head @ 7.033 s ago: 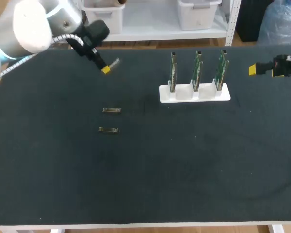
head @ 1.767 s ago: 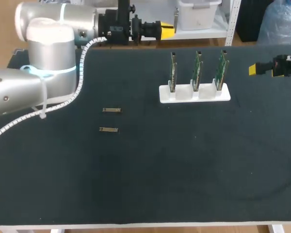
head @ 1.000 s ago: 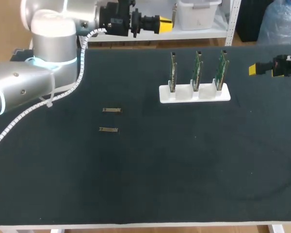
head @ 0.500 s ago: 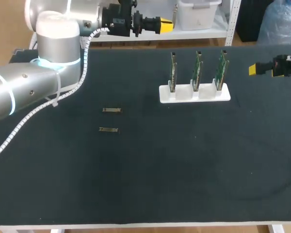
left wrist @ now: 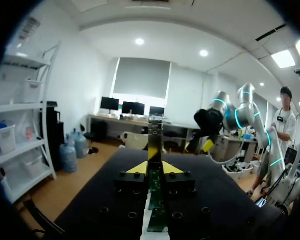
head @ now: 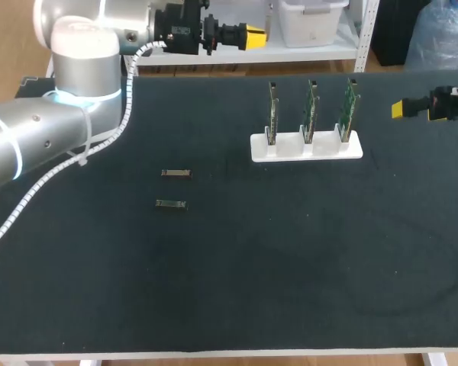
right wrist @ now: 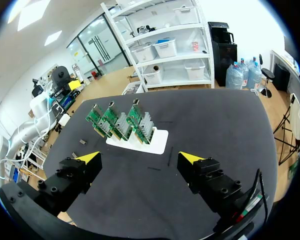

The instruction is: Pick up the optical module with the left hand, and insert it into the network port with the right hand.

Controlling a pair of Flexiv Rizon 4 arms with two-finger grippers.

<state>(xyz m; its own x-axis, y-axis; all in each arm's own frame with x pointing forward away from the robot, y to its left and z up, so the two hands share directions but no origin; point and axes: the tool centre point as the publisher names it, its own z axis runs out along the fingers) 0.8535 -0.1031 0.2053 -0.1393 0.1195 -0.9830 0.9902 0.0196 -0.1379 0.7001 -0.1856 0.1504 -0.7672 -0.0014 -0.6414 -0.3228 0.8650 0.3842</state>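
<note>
My left gripper is shut on a slim metal optical module, which sticks out ahead from between the yellow tips. In the head view the left gripper is held high over the table's back edge, pointing right; the module shows there as a thin upright strip at the yellow tips. A white stand at the back middle carries three upright green boards with the network ports. My right gripper waits at the table's right edge, open and holding nothing, and looks across at the stand from well apart.
Two more optical modules lie flat on the dark table left of centre, one a little behind the other. My left arm's big elbow hangs over the back left corner.
The left gripper has moved well up and to the right with the module still in it, and the arm's elbow has shifted. The right arm has kept still.
</note>
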